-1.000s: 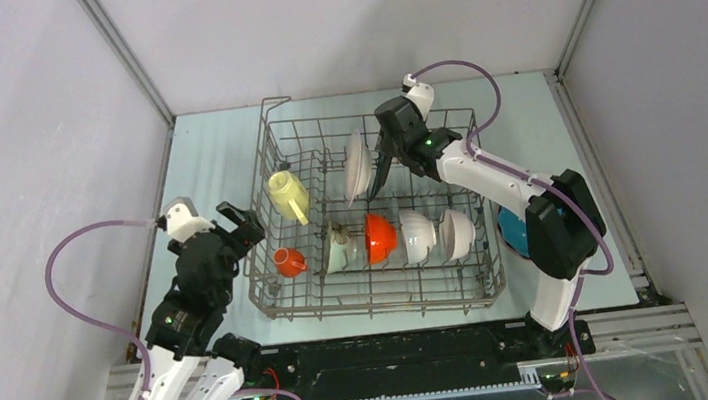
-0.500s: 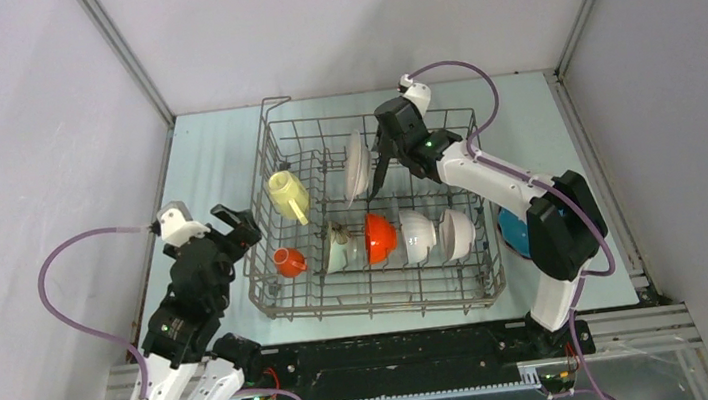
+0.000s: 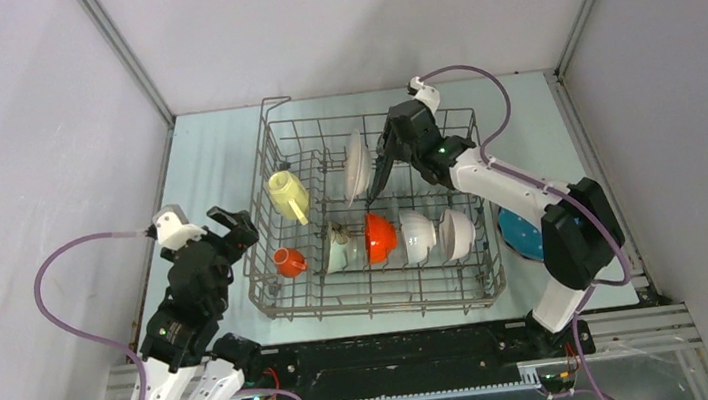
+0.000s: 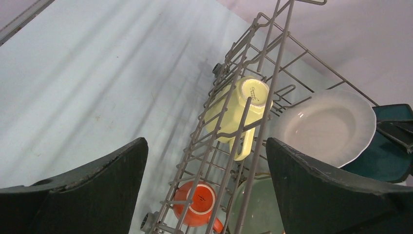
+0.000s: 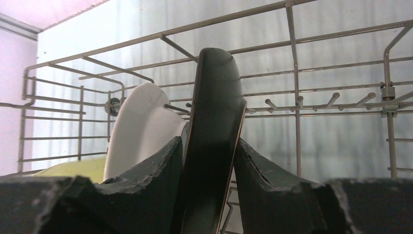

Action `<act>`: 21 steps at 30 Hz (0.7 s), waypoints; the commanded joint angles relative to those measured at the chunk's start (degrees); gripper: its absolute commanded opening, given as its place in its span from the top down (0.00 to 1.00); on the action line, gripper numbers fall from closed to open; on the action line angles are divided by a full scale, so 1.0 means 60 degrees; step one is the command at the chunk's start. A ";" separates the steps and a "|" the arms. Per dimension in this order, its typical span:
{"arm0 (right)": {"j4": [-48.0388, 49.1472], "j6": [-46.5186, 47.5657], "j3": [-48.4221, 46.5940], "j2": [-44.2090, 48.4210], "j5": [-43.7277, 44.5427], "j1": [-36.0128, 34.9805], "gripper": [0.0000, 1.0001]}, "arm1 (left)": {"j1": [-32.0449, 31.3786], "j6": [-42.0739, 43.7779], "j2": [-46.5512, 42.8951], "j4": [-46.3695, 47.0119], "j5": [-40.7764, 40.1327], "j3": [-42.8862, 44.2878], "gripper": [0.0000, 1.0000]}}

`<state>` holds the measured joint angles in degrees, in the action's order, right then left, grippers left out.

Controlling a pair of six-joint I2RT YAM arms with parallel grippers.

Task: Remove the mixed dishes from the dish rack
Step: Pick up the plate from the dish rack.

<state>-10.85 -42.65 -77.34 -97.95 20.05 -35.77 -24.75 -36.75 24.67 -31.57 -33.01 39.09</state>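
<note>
The grey wire dish rack stands mid-table. In its back row, my right gripper is shut on a black plate that stands on edge, one finger on each face. Just left of it leans a white plate. The rack also holds a pale yellow cup, a small orange mug, a pale green bowl, an orange bowl and two white bowls. My left gripper hangs open over the rack's left wall, above the mug, holding nothing.
A blue plate lies on the table right of the rack, partly under my right arm. Bare pale tabletop stretches left of the rack. Grey walls close in the table on three sides. The rack's wires rise behind the black plate.
My right wrist has shifted slightly to the right with the black plate still gripped. My left gripper has drifted a little left, staying open.
</note>
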 commanded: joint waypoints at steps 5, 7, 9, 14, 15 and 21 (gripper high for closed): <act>0.2519 -0.0592 0.0345 0.1707 -0.0753 0.0386 1.00 | -0.0035 -0.0241 -0.0174 -0.0105 -0.0329 -0.0076 0.02; 0.2544 -0.0618 0.0403 0.1924 -0.0902 0.0487 1.00 | -0.0035 -0.0259 -0.0204 -0.0087 -0.0352 -0.0087 0.02; 0.2734 -0.0731 0.0594 0.2160 -0.1155 0.0630 1.00 | -0.0035 -0.0261 -0.0220 -0.0112 -0.0356 -0.0074 0.02; 0.3551 -0.1372 0.1439 0.2608 -0.2199 0.1065 1.00 | -0.0035 -0.0303 -0.0258 -0.0125 -0.0373 -0.0085 0.02; 0.3812 -0.1625 0.1532 0.2660 -0.2617 0.1229 1.00 | -0.0035 -0.0304 -0.0258 -0.0128 -0.0372 -0.0085 0.02; 0.4485 -0.2173 0.2007 0.2870 -0.3524 0.1541 1.00 | -0.0035 -0.0334 -0.0295 -0.0146 -0.0357 -0.0092 0.02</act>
<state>0.75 -50.65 -63.77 -87.66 5.93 -27.18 -24.75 -37.63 23.49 -32.77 -34.26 39.09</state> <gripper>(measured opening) 0.399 0.983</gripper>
